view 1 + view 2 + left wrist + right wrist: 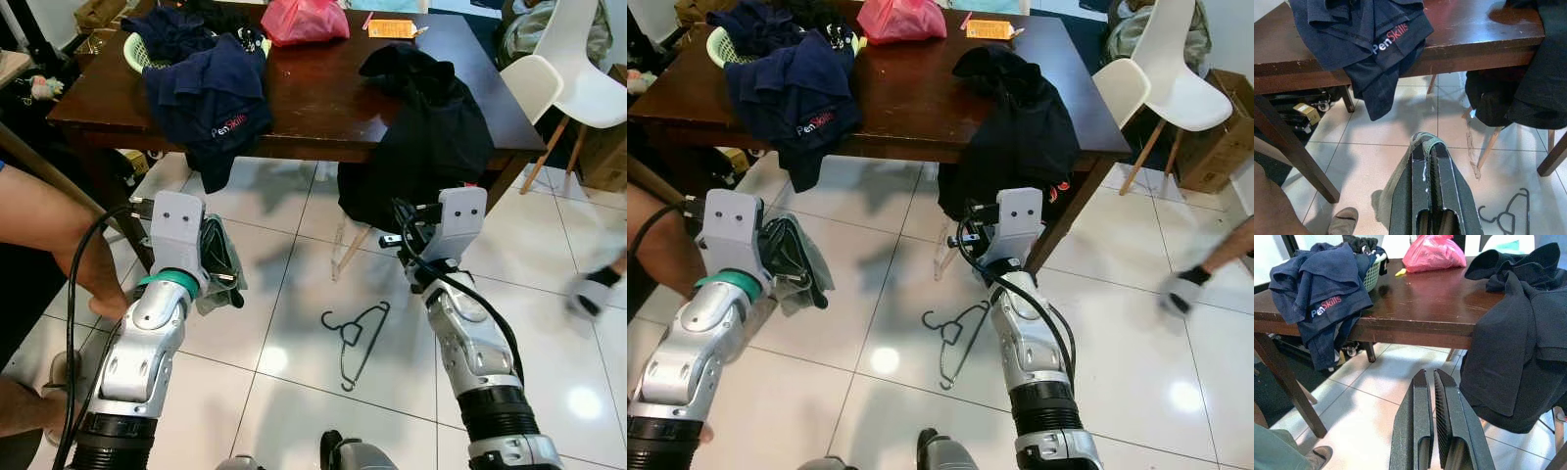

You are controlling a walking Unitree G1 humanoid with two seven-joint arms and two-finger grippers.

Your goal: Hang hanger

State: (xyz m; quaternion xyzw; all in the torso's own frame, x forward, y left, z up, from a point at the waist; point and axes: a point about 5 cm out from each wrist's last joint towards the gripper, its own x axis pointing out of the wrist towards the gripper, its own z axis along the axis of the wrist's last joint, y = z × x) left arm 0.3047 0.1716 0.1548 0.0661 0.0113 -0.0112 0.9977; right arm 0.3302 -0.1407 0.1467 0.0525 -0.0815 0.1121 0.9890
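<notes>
A thin black hanger (355, 338) lies flat on the white tiled floor between my two arms, also seen as the hanger (1506, 215) in the left wrist view. My left gripper (223, 272) is held above the floor to the hanger's left, shut on a grey-green cloth (1425, 143) that drapes over its fingertips and hangs down. My right gripper (1430, 377) is shut with nothing in it, raised just beyond the hanger and pointing toward the table.
A dark wooden table (323, 108) ahead carries a navy shirt (211, 98), a black garment (431, 127) hanging off its edge, a pink bag (304, 20) and a green basket (137, 54). A person's arm (59, 235) reaches in at the right. White chairs (578, 69) stand at the right.
</notes>
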